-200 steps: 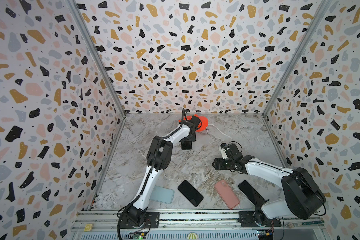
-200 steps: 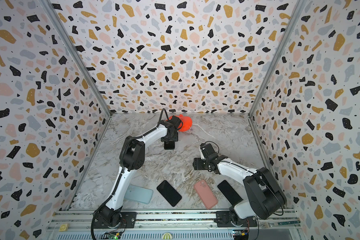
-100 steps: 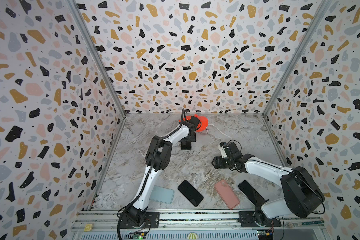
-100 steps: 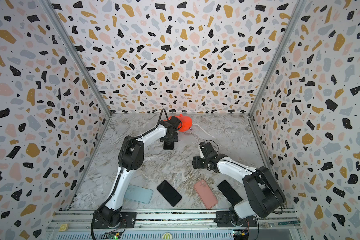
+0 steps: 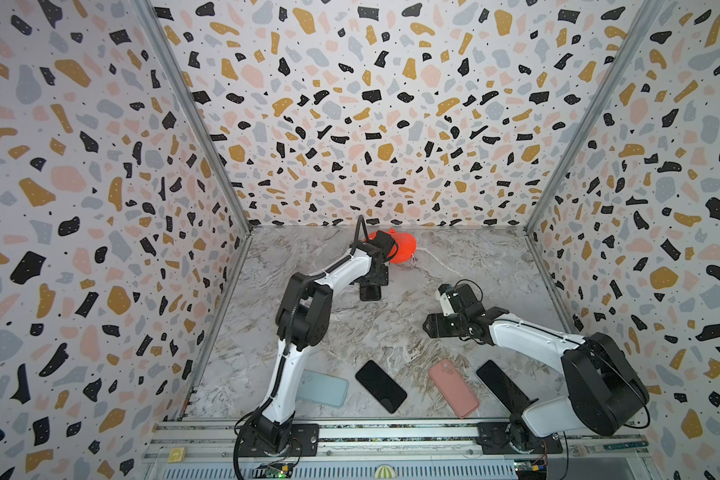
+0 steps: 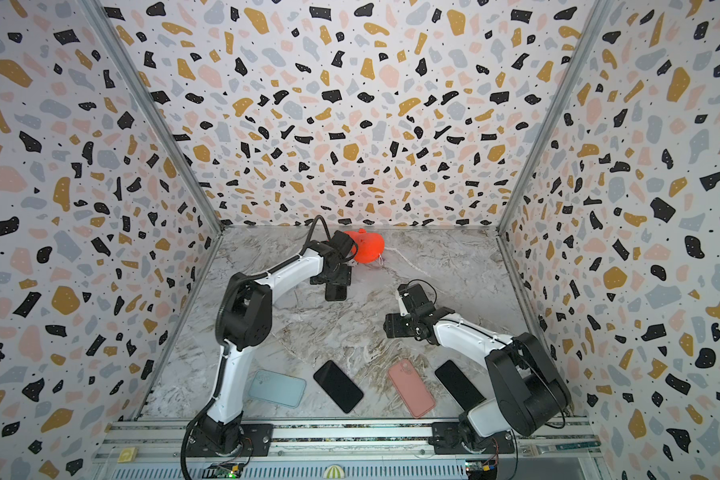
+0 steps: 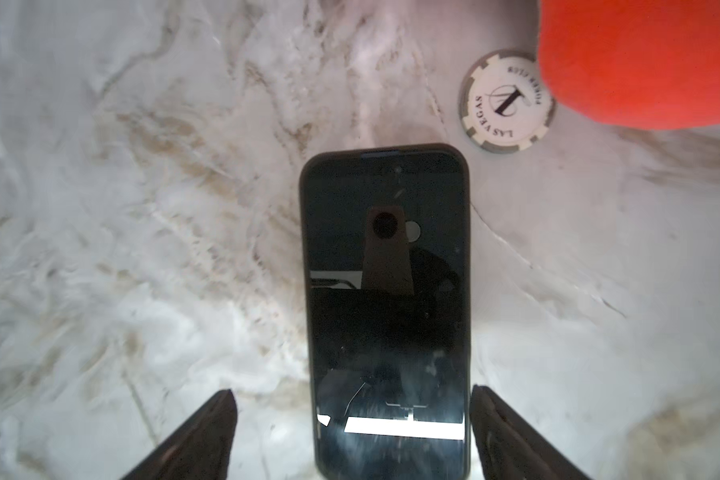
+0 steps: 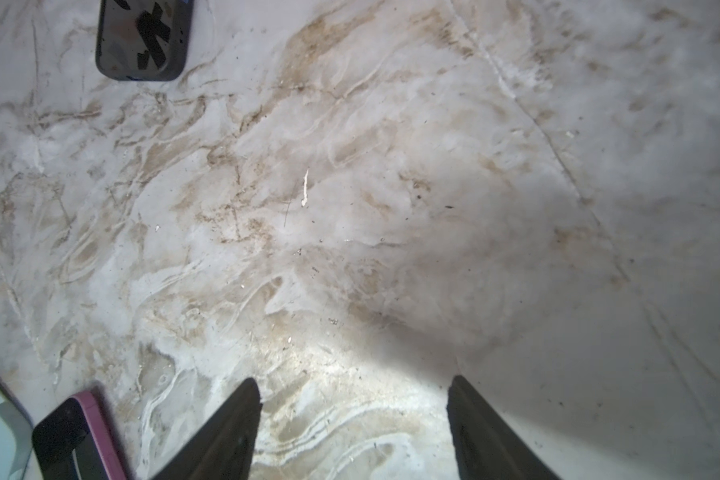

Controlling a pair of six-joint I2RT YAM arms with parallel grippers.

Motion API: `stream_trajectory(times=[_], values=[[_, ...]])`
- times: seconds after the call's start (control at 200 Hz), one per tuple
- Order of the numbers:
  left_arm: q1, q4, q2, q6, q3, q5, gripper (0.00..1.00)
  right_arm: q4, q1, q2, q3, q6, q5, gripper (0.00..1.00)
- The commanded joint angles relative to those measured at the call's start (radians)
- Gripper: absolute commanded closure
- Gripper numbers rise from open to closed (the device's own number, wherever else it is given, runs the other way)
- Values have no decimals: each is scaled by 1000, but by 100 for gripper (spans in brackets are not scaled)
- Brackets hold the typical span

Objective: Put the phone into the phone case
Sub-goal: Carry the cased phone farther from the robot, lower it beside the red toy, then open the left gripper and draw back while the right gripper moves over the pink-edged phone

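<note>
**Left fingers spread astride the phone, right fingers spread over bare table**

The left gripper (image 7: 352, 392) is low over a phone (image 7: 385, 311) that lies flat, screen up, on the marble table (image 7: 142, 208) towards its far side. Its fingers (image 7: 208, 436) are spread wider than the phone and grip nothing. In the left wrist view one finger stands clear of the phone's long edge with table showing between them. The other finger sits right at the opposite edge, and I cannot tell whether it touches. A dark rim runs round the phone's screen; whether that rim is a case I cannot tell. A white poker chip (image 7: 506, 102) lies just beyond one top corner of the phone, partly under an orange object (image 7: 641, 62).

In both top views the phone (image 5: 370, 292) shows as a dark slab under the left gripper (image 5: 373, 282), with the orange object (image 5: 402, 248) close behind.

The right gripper (image 8: 353, 383) hangs over the middle of the table. Its fingers (image 8: 225, 432) are parted, with only bare marble between them, touching nothing.

Near the front edge lie four things in a row, apart from each other: a light blue case (image 5: 323, 388), a black phone (image 5: 381, 386), a pink case (image 5: 453, 387) and a second black phone (image 5: 500, 384). Neither gripper is near them.
</note>
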Motion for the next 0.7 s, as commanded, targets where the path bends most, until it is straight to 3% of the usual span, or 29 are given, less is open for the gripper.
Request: stream_trajectory(times=[0.0, 0.13, 0.365, 0.536, 0.696], values=[[-25, 64, -174, 3, -144, 12, 12, -45, 30, -72, 2, -33, -7, 28], [-39, 137, -333, -15, -360, 69, 11, -42, 97, -132, -36, -33, 12, 28], [-54, 192, -557, -44, -645, 139, 11, -37, 326, -235, -79, -27, 85, 27], [-44, 186, -664, -26, -798, 115, 9, -60, 467, -221, -71, -10, 165, 27], [-8, 237, -722, -32, -912, 190, 9, -65, 597, -169, -44, -4, 204, 25]])
